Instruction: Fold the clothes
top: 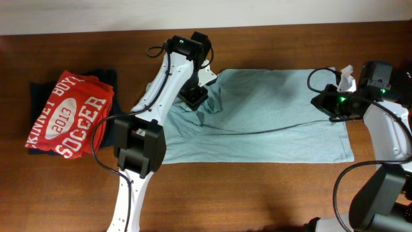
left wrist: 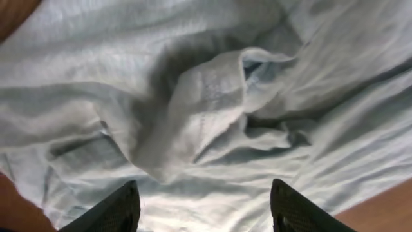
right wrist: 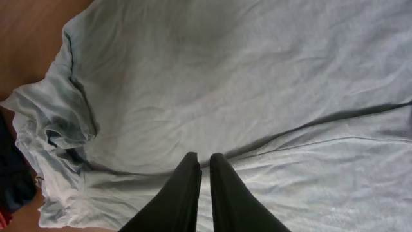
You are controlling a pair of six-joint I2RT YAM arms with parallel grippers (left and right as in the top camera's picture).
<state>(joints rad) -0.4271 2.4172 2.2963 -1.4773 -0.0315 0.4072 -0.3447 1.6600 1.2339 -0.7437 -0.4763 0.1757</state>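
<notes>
The pale grey-blue t-shirt lies spread on the wooden table, its long axis running left to right between the 2 arms. The left gripper hangs over the shirt's left end with its jaws apart and nothing between them. A bunched sleeve sits just ahead of its fingertips. The right gripper is at the opposite end, fingers drawn together above flat fabric and holding nothing. The crumpled sleeve probably needs handling next, and the left arm is plainly the nearer one.
</notes>
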